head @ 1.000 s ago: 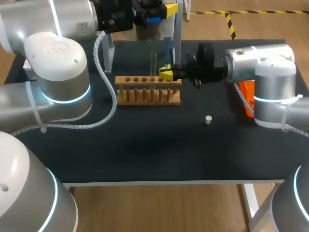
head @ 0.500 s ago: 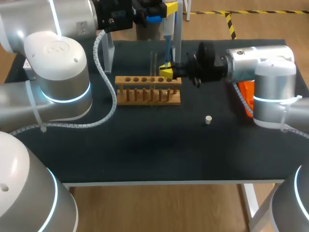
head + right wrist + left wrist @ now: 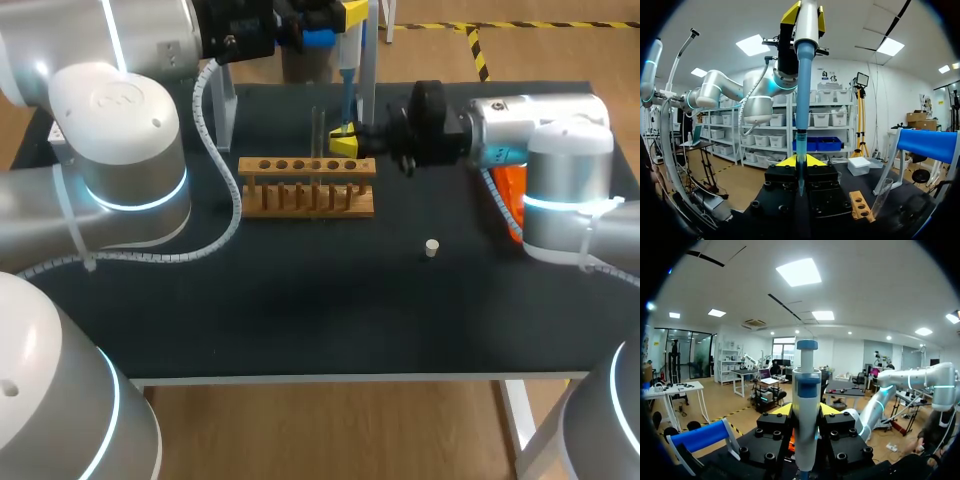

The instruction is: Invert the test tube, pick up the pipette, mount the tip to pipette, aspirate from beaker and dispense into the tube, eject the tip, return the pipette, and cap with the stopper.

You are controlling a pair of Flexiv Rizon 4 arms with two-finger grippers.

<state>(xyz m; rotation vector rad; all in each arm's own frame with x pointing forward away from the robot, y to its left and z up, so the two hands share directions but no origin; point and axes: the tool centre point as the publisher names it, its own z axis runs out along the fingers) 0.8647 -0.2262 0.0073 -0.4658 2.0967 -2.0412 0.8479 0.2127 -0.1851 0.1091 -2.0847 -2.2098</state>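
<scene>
Our left arm [image 3: 120, 150] reaches over the far side of the dark desk [image 3: 300, 320], and our right arm [image 3: 540, 130] comes across from its own side. The two meet just behind the wooden rack [image 3: 307, 190].

The left tool [image 3: 806, 412] is pinching the body of the pipette [image 3: 347, 85], holding it upright with its nose down. The test tube [image 3: 318, 130] stands in the rack, mouth up, just beside the pipette's lower end. The right tool [image 3: 800, 161] has its yellow fingers pressed in from both sides on the pipette tip [image 3: 800, 150], just above the rack's end. The stopper [image 3: 431, 248] lies alone on the desk, well apart from the rack and toward the near edge.

We judge that the two tools are working the tip on the pipette's nose, though we cannot tell whether it is being seated or drawn off.

- **Off-axis pull:** if our arms are not in line, a sideways pull could cant the tip, bend it or flick it loose.
- **Slipping pipette:** a hard tug could make the pipette slide in the left tool's grip.
- **Knocked tube or rack:** the right tool sits so near the glass tube that a small drift could knock it or jar the rack.
- **Stray drops:** any liquid left in the tip could land on the desk instead of in the tube.
</scene>
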